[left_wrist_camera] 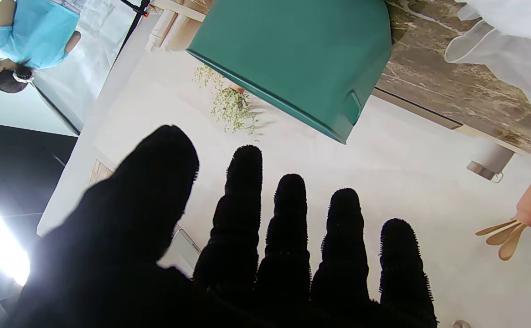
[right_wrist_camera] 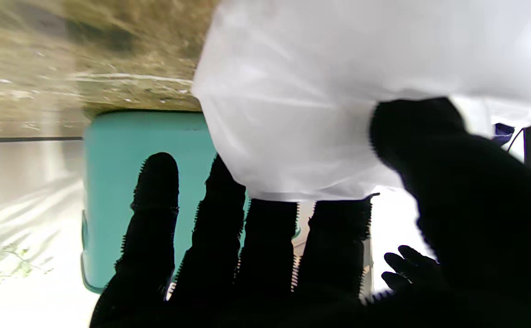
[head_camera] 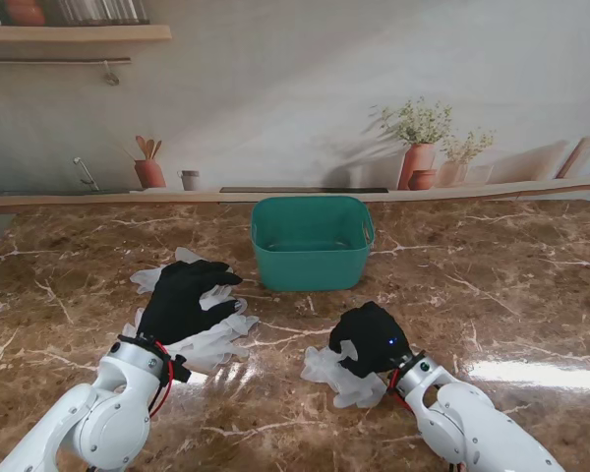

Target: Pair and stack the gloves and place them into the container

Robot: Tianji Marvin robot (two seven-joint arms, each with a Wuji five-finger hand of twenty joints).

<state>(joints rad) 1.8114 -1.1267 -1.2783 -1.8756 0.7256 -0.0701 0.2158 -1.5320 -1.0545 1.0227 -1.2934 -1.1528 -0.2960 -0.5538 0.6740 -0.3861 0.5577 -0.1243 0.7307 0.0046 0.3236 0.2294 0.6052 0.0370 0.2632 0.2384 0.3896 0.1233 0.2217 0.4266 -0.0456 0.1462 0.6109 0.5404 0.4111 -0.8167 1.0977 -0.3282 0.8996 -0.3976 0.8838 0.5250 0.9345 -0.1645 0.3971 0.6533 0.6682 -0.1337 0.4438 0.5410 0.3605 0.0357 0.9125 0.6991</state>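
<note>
while teal container [head_camera: 312, 244] is sitting at 12 o'clock on marble table [head_camera: 492, 285], left hand [head_camera: 180, 298] is lying flat, fingers spread, gripping nothing, over white gloves [head_camera: 211, 339] at 9 o'clock. right hand [head_camera: 369, 338] is pressing on another glove [head_camera: 339, 376] at 5 o'clock, thumb seemingly pinching it; grip unclear.

**A:** What do I have on the table?

**B:** A teal container [head_camera: 312, 244] sits at twelve o'clock, upright, open-topped, with nothing visible inside.

**A:** And the gloves?

**B:** They are translucent white and crumpled. One pile of gloves [head_camera: 211, 329] lies at ten o'clock, spread flat with fingers splayed, well apart from the container. A single glove [head_camera: 340, 379] lies at five o'clock from the container, nearer to me, bunched and partly covered.
</note>
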